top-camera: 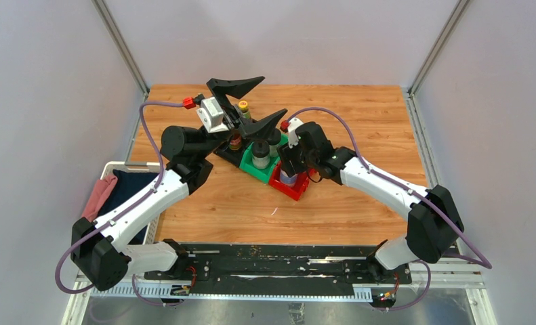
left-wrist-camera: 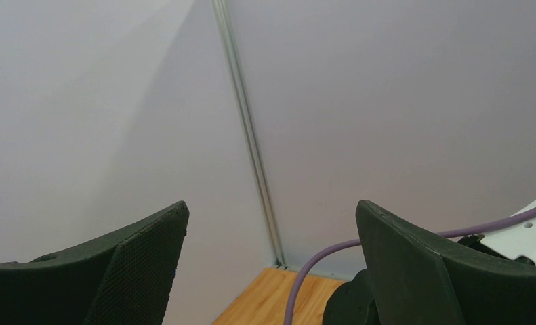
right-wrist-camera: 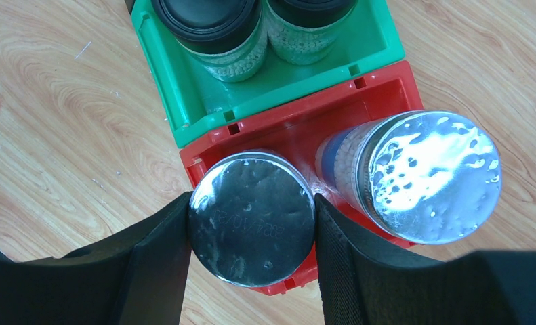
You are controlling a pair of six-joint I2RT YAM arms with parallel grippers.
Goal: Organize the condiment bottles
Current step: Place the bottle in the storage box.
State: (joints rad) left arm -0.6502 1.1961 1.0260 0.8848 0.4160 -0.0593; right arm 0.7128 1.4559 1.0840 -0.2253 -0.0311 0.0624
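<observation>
Over the red bin [right-wrist-camera: 289, 127], right claw [right-wrist-camera: 251, 203] tight on a round silver-lidded shaker [right-wrist-camera: 251, 230]; left claw [left-wrist-camera: 272, 206] agape.

The right gripper [right-wrist-camera: 251, 203] clamps the silver lid of a shaker [right-wrist-camera: 251, 233] from both sides, at one end of the red bin [right-wrist-camera: 285, 135]. A second shaker [right-wrist-camera: 431, 176] stands just beside it. Two black-capped bottles [right-wrist-camera: 211, 24] occupy the adjoining green bin [right-wrist-camera: 204, 108].
</observation>
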